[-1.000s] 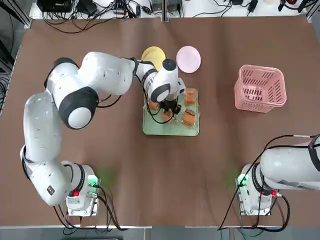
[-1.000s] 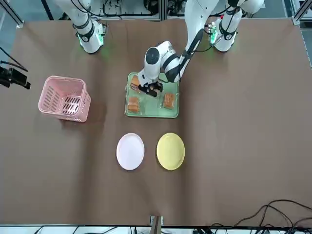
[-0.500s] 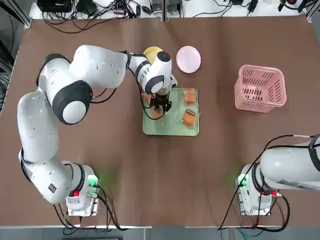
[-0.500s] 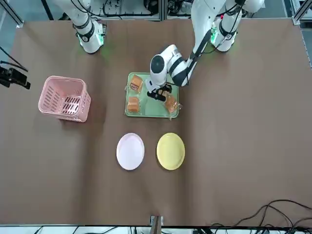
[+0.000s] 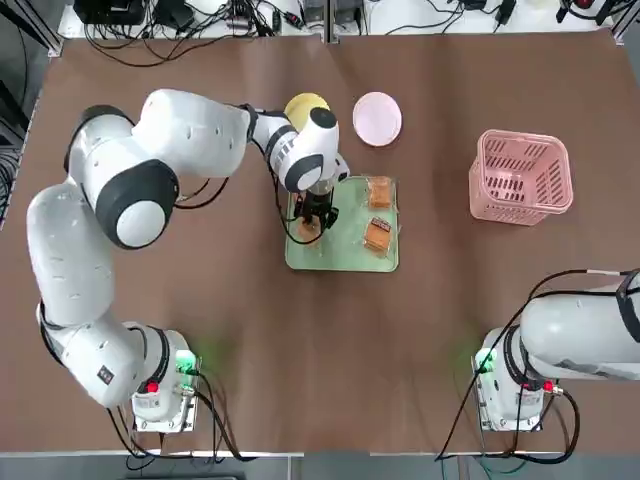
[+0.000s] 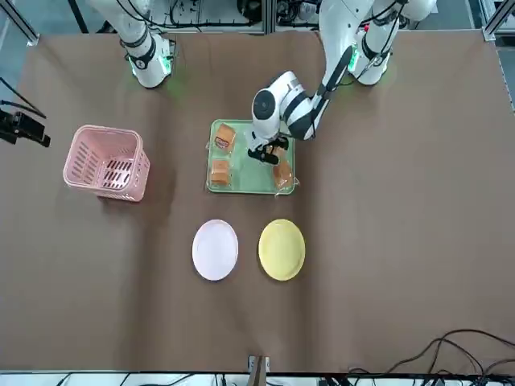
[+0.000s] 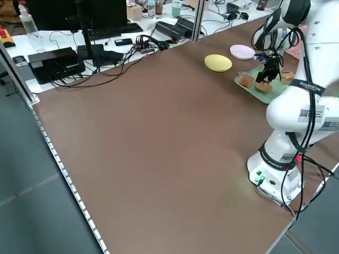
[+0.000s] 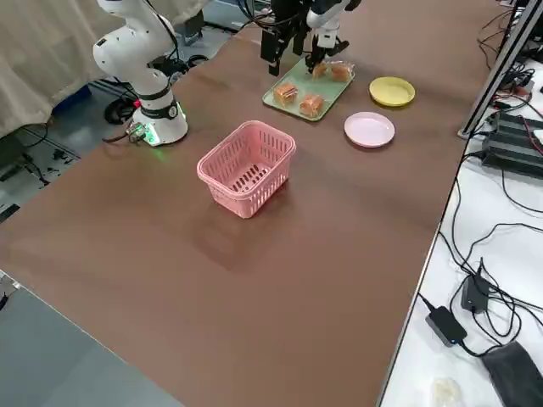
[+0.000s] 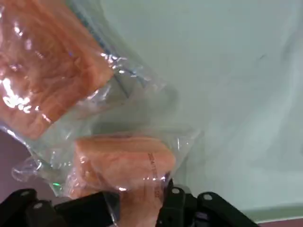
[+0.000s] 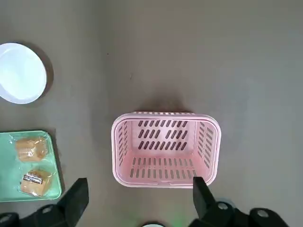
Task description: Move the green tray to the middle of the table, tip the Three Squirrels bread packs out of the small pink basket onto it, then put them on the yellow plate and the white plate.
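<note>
Left tool pinching bread pack above green tray, left side. Right tool wide, parked near pink basket.

No text, brand or number could be read anywhere. The bread packs carried dark red labels, and the pack in the left wrist view showed a line of small print on its wrapper, but none of it was legible. A dark band on the left arm bore white lettering and a square code-like mark sat beside a label lower down, both too small to make out.
</note>
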